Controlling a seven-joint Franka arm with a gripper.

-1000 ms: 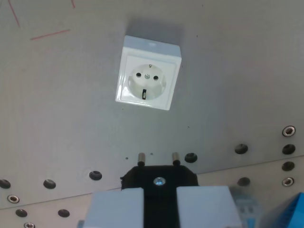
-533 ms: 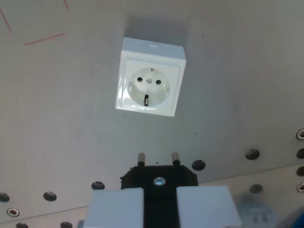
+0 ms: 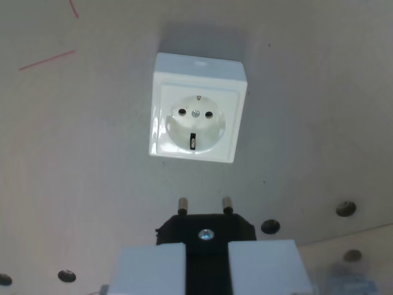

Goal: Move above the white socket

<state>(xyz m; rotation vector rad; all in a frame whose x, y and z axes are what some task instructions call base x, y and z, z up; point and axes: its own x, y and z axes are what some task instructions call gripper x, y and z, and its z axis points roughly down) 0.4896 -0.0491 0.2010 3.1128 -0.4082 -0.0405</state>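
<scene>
White socket upper centre of wrist view, mounted on grey board, well apart from fingertips, straight beyond the plug's two pins. Gripper at bottom edge, pale fingers pinching black plug between them, pins pointing toward socket, not touching it.
</scene>
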